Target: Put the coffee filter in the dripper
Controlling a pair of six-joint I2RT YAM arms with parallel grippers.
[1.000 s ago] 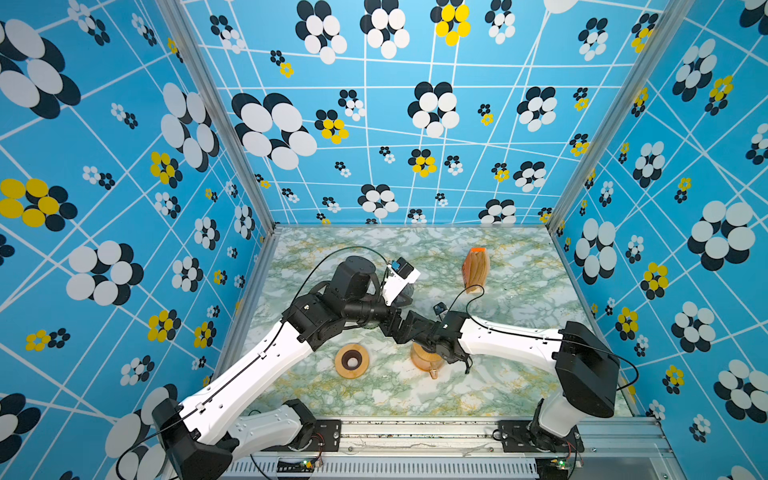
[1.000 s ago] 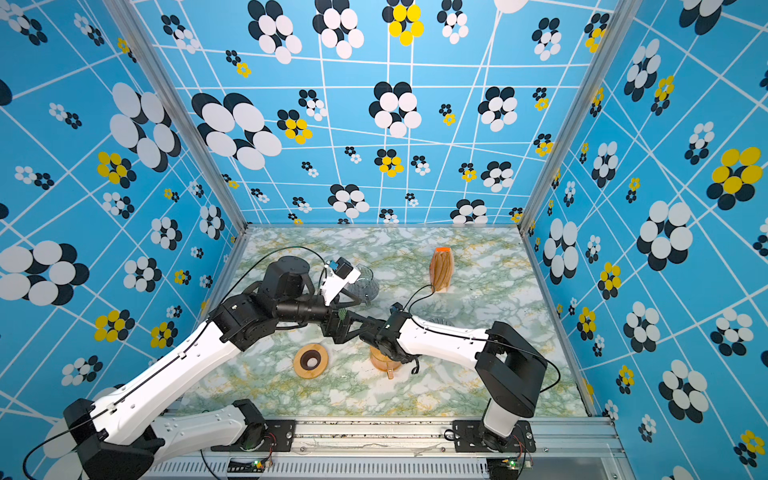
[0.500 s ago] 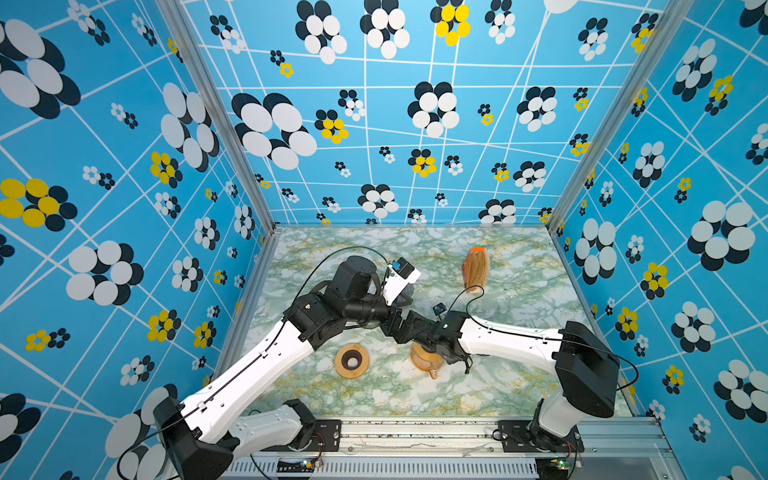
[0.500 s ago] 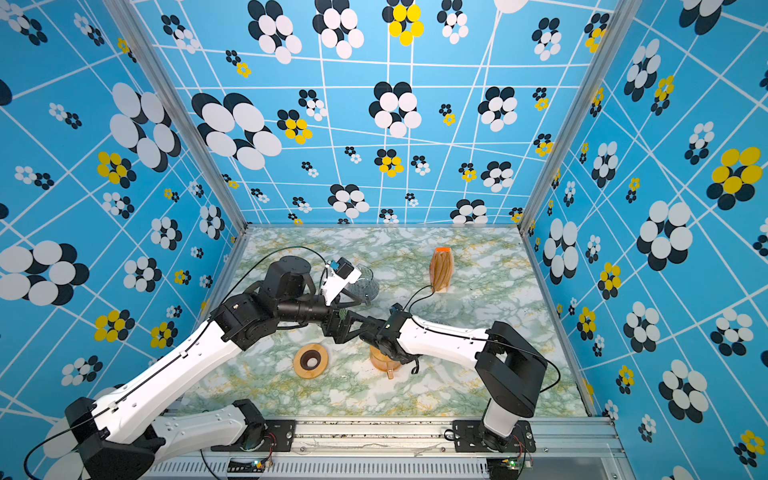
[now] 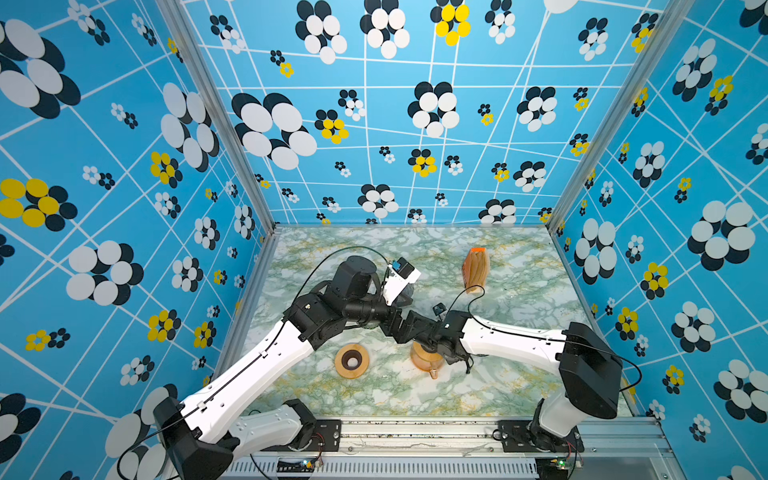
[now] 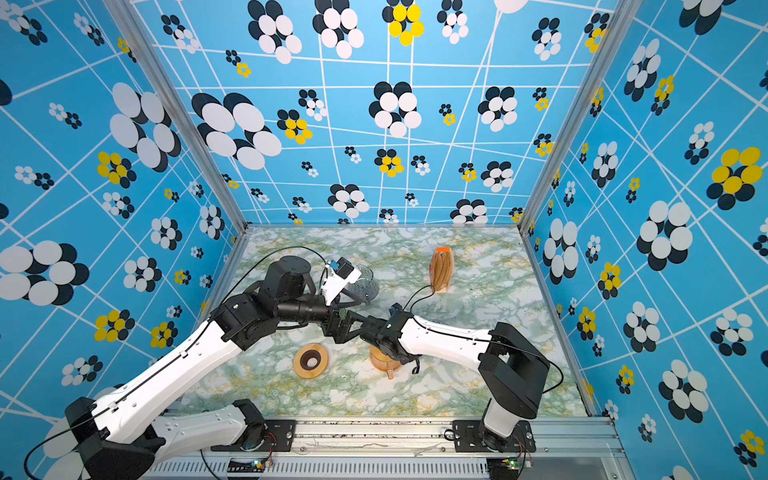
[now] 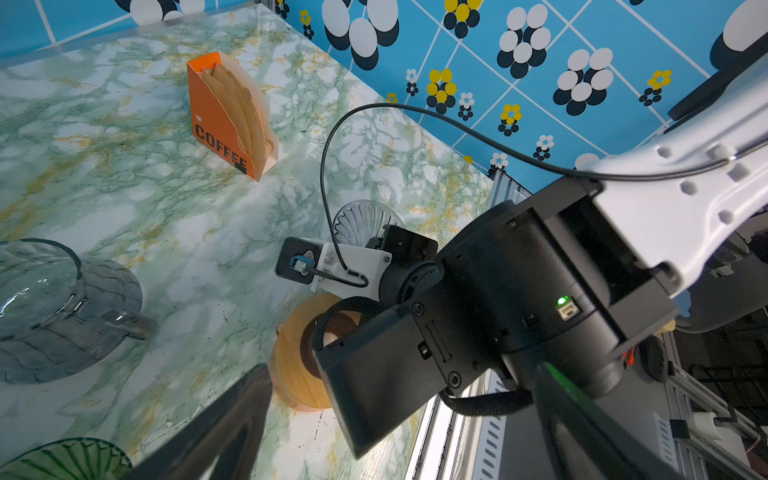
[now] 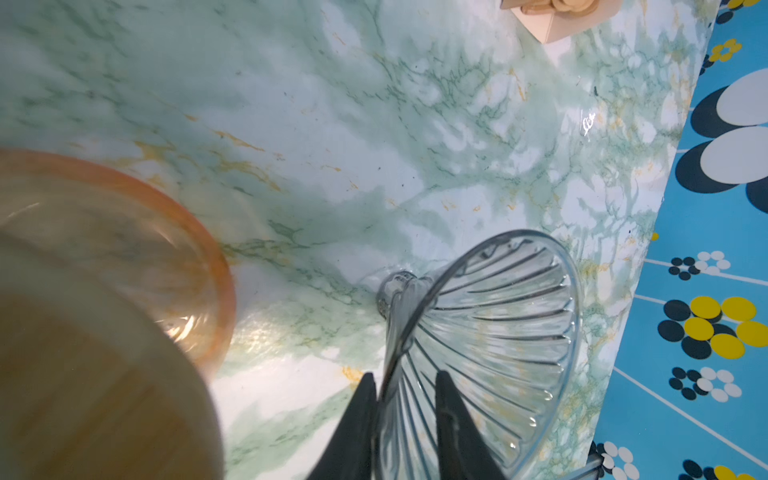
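Note:
Brown paper coffee filters stand in an orange COFFEE box at the back right, untouched. A clear ribbed glass dripper lies tilted on the marble. My right gripper straddles its rim, one finger against the outside of the wall and the other inside, apart from the glass, so the jaws stand open. In both top views the right gripper meets my left gripper mid-table. The left gripper is wide open and holds nothing; the right arm's wrist fills the space in front of it.
An amber dripper with a wooden collar sits under the right wrist. A wooden ring lies to its left. A grey glass server stands behind the left gripper, and a green ribbed dripper shows at that view's edge.
The right gripper's jaws have spread apart on the clear dripper's rim. Neither arm has visibly moved in the top views.

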